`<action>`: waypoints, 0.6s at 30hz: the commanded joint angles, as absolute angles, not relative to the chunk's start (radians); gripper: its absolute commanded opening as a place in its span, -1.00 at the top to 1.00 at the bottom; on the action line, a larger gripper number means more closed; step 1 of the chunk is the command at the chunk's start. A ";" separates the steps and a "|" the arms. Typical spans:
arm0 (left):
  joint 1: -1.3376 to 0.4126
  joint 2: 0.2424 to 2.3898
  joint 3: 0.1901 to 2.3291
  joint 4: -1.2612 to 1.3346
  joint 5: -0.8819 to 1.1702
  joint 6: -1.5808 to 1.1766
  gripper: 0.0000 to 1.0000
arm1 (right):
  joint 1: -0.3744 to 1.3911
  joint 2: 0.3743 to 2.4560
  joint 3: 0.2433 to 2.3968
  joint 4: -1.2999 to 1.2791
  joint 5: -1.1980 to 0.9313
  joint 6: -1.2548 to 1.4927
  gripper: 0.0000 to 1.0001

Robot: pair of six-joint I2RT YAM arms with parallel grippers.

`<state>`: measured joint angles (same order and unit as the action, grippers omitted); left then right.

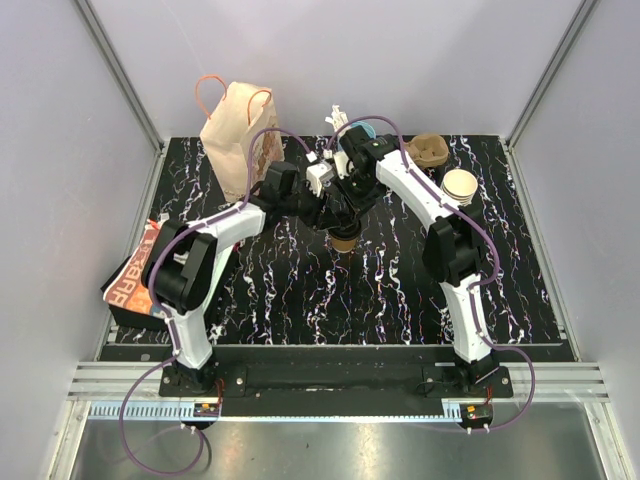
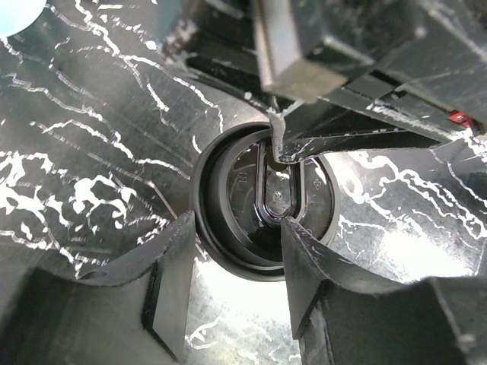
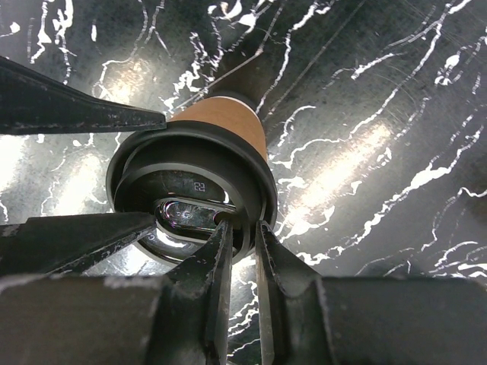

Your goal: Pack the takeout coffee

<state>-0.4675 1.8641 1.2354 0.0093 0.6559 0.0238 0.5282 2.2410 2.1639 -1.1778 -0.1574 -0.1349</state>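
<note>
- Coffee cup [image 3: 227, 122]: tan paper, upright at mid-tabletop [image 1: 300, 300], between both arms; black lid [image 3: 190, 179] on top.
- Left jaws: about half open, straddling part of the lid's rim; whether they actually clamp it cannot be told.
- Right jaws: nearly closed, nipping the lid's near rim.
- Paper bag [image 1: 238, 130]: stands at back left, well apart from the cup.
- Step in hand, judged: seating the lid ahead of bagging.
- Handling note: steady the cup by its body, not the lid; press the rim evenly all round; check no edge stands proud.
- Risk: a lift by the rim alone may pop the lid off; the thin paper wall likely crushes under a hard squeeze.
</note>
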 commanded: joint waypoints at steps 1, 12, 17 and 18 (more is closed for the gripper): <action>-0.509 2.012 1.181 -0.063 0.693 0.012 0.98 | 0.566 2.233 2.154 -1.135 -0.258 -0.126 0.57; -0.500 2.053 1.207 -0.075 0.732 0.005 0.99 | 0.566 2.249 2.154 -1.132 -0.265 -0.127 0.57; -0.459 1.979 1.242 -0.067 0.768 -0.051 0.61 | 0.568 2.235 2.160 -1.134 -0.261 -0.135 0.57; -0.453 1.968 1.247 -0.066 0.772 -0.055 0.55 | 0.566 2.232 2.160 -1.134 -0.261 -0.135 0.57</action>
<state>-0.4461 1.9392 1.2686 0.0803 0.7731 -0.0513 0.5186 2.2395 2.1639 -1.1965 -0.1165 -0.1452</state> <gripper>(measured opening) 0.479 0.220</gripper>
